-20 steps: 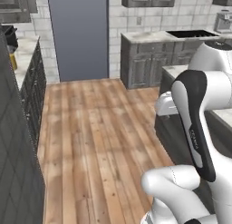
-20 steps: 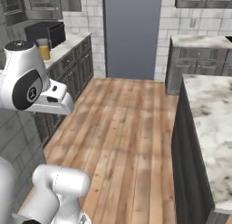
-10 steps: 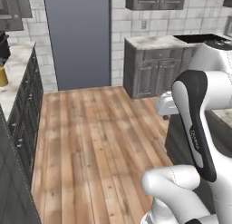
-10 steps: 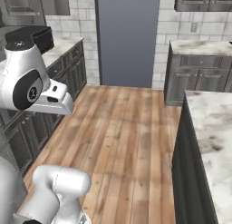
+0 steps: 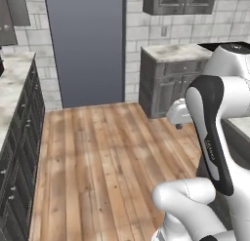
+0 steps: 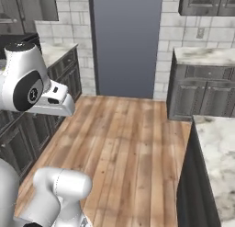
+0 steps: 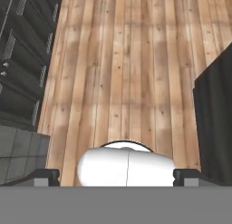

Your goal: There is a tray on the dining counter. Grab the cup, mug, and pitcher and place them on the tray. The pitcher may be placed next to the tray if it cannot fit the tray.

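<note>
fingers (image 7: 116, 177): spread wide at the two lower corners of the hand view, nothing between them, aimed down at the wood floor (image 7: 131, 60).
task things: cup, mug, pitcher and tray cannot be made out.
left base view: grey door (image 5: 85, 45), dark cabinet (image 5: 168, 86) with a marble top right of it, marble counter (image 5: 12, 84) along the left edge.
right base view: marble-topped dark counter (image 6: 215, 152) at lower right, which could be the dining counter; cannot tell.
hand view: dark drawer fronts (image 7: 22, 51) on its left, a dark panel (image 7: 215, 119) on its right.
</note>
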